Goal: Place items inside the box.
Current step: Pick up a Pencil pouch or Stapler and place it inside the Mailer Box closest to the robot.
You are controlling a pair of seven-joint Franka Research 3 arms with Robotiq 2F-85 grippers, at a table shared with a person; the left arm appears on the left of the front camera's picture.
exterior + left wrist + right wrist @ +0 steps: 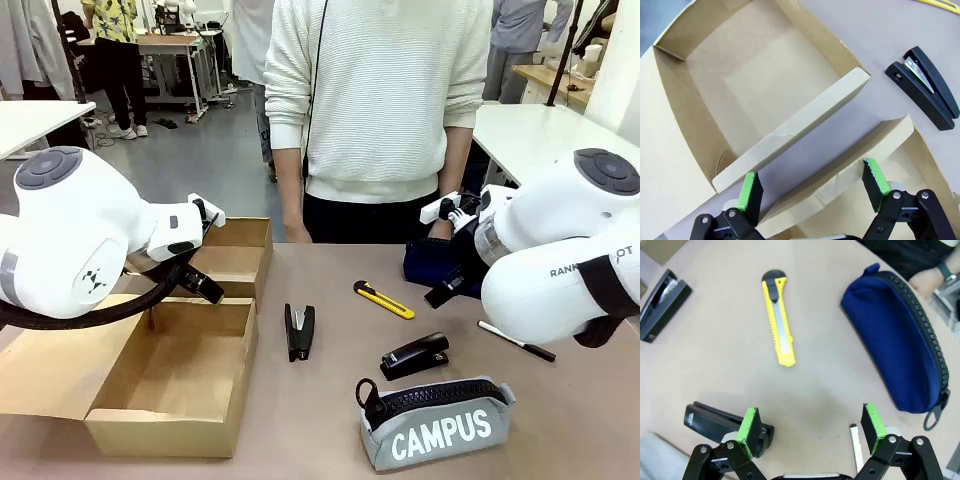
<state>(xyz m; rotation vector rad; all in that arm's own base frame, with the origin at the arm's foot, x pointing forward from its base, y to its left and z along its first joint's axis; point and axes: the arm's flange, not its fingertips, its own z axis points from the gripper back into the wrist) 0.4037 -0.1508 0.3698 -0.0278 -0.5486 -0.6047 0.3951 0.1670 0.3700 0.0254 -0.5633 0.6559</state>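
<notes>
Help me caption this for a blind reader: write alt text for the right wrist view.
The open right gripper hangs over a table, a yellow utility knife ahead. A navy zip pouch lies picture-right, two black staplers picture-left.

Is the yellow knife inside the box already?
No, the yellow utility knife lies on the table, off to the right of the cardboard box.

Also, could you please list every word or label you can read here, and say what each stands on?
"CAMPUS": white capitals on the grey zip pouch.
"RANK": cut-off print on the right arm; the letters further along are too partial to read.
Small dark mark on the left arm: a logo, no readable letters.
Nothing else is legible.
</notes>
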